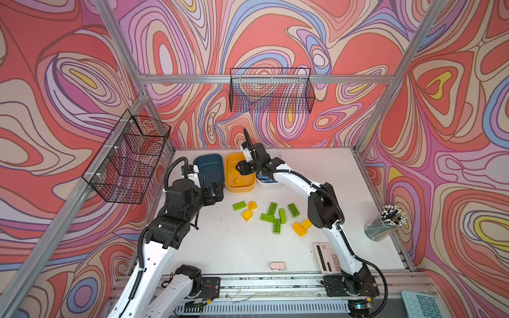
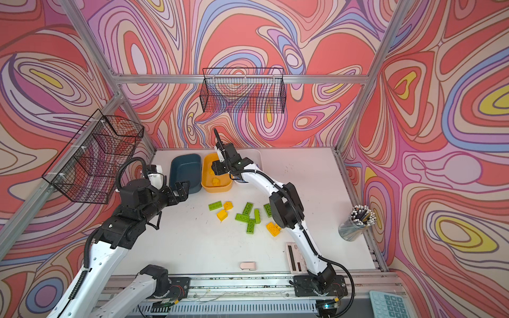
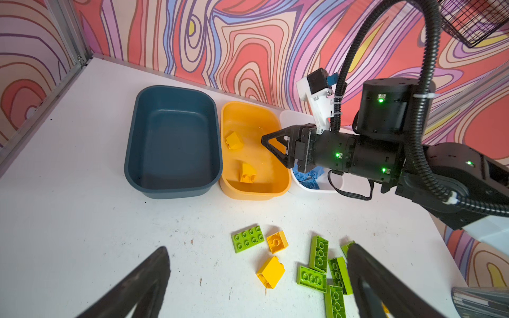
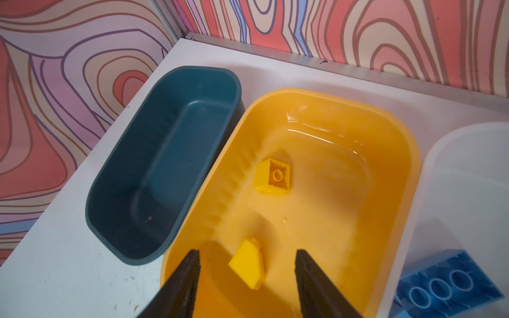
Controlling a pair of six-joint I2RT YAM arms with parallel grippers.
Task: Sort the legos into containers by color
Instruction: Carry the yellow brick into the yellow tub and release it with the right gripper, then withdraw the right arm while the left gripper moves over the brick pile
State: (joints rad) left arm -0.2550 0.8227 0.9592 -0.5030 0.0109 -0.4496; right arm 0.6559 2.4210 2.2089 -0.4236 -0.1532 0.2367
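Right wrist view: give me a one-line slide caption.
Open right pincer above the yellow tub, two yellow bricks inside; teal tub alongside holds none.

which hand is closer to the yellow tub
Right. The right hand hangs over the yellow tub, jaws apart above a yellow brick inside it. The left hand is off to the side, by the near end of the blue tub.
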